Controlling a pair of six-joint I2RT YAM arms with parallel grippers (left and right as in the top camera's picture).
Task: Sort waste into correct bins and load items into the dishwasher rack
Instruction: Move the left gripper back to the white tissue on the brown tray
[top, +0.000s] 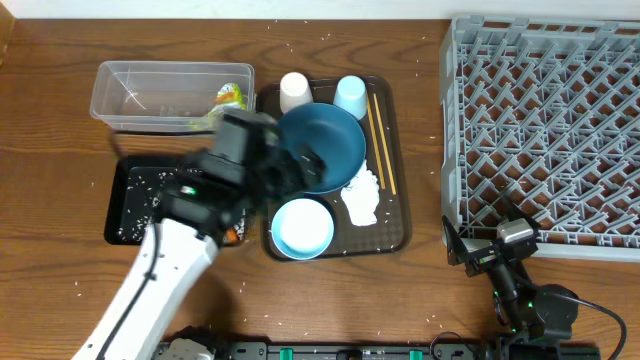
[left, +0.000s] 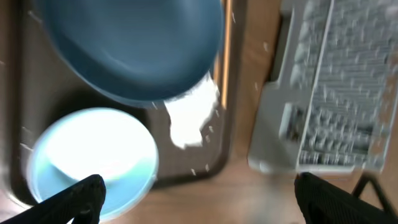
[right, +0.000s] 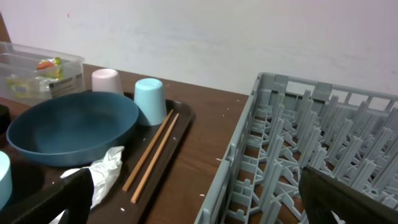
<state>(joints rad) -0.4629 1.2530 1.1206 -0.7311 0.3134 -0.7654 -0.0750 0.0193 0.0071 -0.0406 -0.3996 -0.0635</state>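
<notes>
My left gripper (top: 290, 172) hangs open and empty over the left side of the brown tray, beside the dark blue plate (top: 322, 145) and above the pale blue bowl (top: 302, 227). The left wrist view shows that plate (left: 130, 50), the bowl (left: 93, 155) and the crumpled tissue (left: 189, 118), with the gripper (left: 208, 202) spread wide. Chopsticks (top: 380, 140), a white cup (top: 294, 90) and a light blue cup (top: 350, 95) also sit on the tray. The clear tub (top: 150, 95) holds a green-yellow wrapper (top: 230, 97). My right gripper (top: 462, 252) rests open by the grey rack (top: 545, 130).
The black tray (top: 135, 205) at the left holds scattered rice grains, and my left arm crosses over it. The brown serving tray (top: 395, 235) lies between the bins and the rack. Loose grains dot the wooden table around them.
</notes>
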